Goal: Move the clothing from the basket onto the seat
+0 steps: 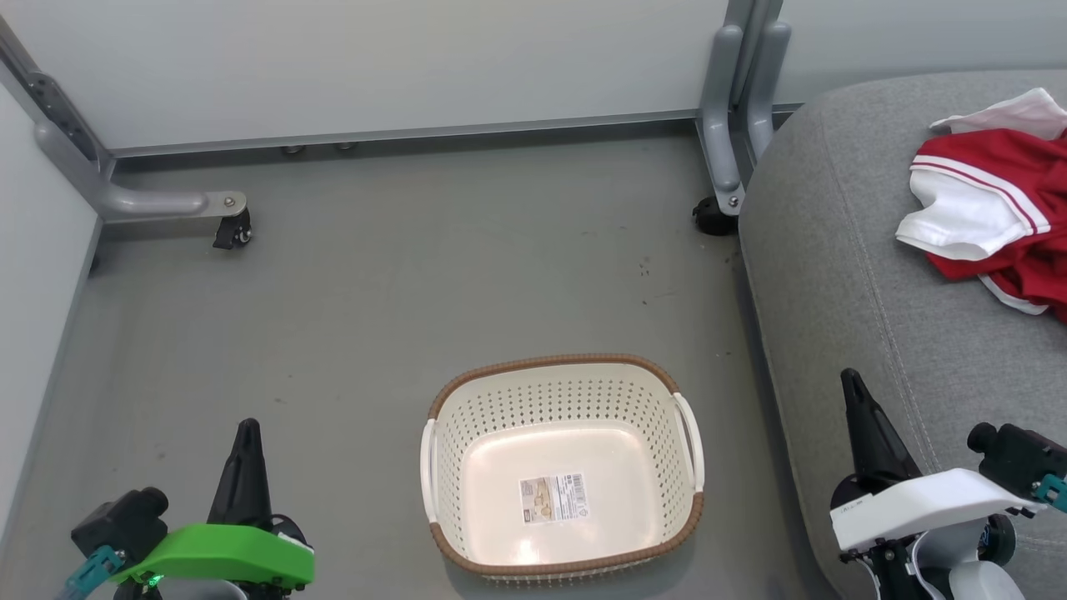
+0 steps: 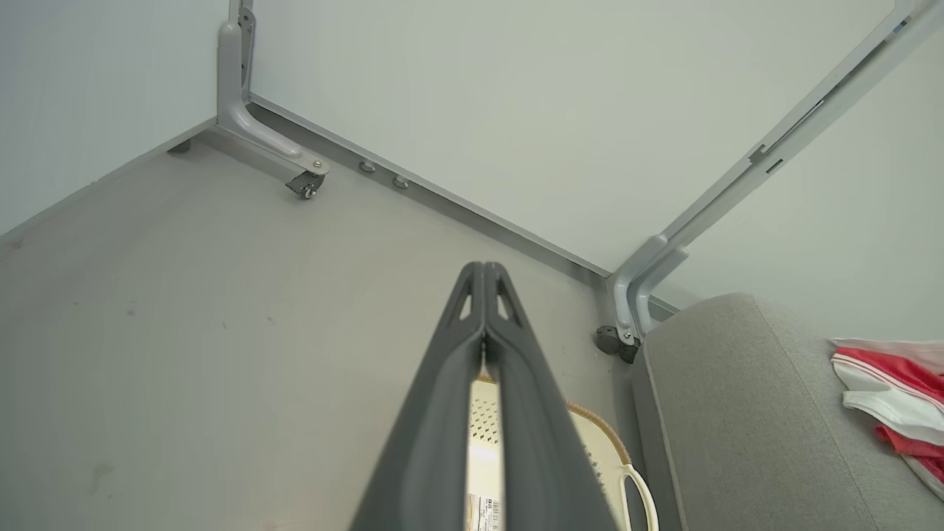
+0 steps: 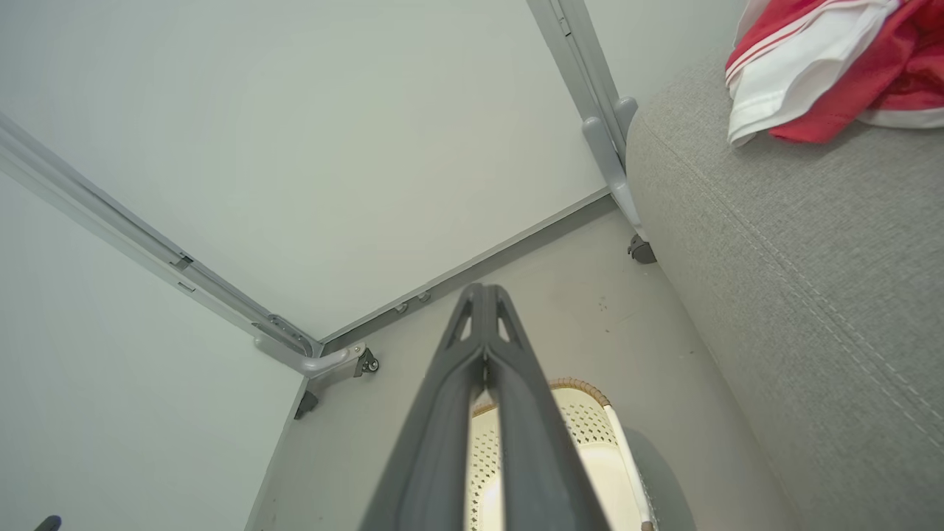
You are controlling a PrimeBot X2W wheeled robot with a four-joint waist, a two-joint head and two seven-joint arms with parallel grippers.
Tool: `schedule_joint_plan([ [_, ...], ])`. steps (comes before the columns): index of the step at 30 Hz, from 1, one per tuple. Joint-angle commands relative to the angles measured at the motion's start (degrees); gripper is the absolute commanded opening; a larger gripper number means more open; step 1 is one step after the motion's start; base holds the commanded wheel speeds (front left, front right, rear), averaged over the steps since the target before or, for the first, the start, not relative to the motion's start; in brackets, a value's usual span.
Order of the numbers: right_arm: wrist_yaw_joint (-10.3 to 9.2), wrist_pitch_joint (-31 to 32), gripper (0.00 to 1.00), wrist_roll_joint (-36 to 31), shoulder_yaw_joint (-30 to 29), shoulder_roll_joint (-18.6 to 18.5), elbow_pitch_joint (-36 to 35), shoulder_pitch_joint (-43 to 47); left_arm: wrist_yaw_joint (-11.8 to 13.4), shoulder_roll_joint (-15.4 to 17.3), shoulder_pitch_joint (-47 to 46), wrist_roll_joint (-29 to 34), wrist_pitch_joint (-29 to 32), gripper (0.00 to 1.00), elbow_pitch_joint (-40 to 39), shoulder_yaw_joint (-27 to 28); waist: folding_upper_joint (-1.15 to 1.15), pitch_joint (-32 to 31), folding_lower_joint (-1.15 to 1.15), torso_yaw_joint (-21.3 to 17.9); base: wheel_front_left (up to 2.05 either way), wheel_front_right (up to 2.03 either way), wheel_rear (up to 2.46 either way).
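The clothing (image 1: 1000,200) lies on the seat (image 1: 842,275); basket (image 1: 563,377) stands beside it.

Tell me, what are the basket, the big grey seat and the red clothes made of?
The basket looks like smooth cream plastic: it has a glossy floor and punched holes, though its brown rim imitates weave. The seat seems to be woven grey fabric over padding, with visible stitching. The clothing appears to be soft, thin cloth, since it crumples and folds.

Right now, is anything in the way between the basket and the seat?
Nothing visible. Just a strip of floor separates the basket from the seat. The red clothing already lies on the seat, and the basket holds just its label.
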Motion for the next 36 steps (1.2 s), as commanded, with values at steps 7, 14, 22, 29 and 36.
schedule_joint_plan([
  [7,0.0,0.9,0.0,7.5,-0.4,-0.6,0.7,-2.2,-0.4,-0.2,-2.1,-7.0,1.8,0.0,-0.7,1.1,0.0,-0.4,0.0,-0.1,0.0,0.0,0.0],
  [14,0.0,1.6,0.0,13.3,-0.7,-0.8,1.8,-2.8,-0.6,-0.2,-2.5,-12.5,3.2,0.0,-0.6,1.7,0.0,-0.7,0.0,-0.1,0.0,0.0,0.0],
  [22,0.0,2.4,0.0,19.2,-1.0,-0.9,3.0,-3.6,-0.8,-0.3,-2.9,-18.2,4.7,0.0,-0.5,2.4,0.0,-1.1,0.0,-0.2,0.0,0.0,0.0],
  [29,0.01,3.1,0.0,24.1,-1.3,-1.0,3.9,-4.0,-0.8,-0.4,-3.2,-22.9,5.9,0.0,-0.5,3.0,0.0,-1.4,0.0,-0.3,0.0,0.0,0.0],
  [36,0.01,3.8,0.0,28.5,-1.7,-1.0,4.8,-4.6,-1.0,-0.5,-3.5,-27.2,7.1,0.0,-0.4,3.4,0.0,-1.8,0.0,-0.4,0.0,0.0,0.0],
])
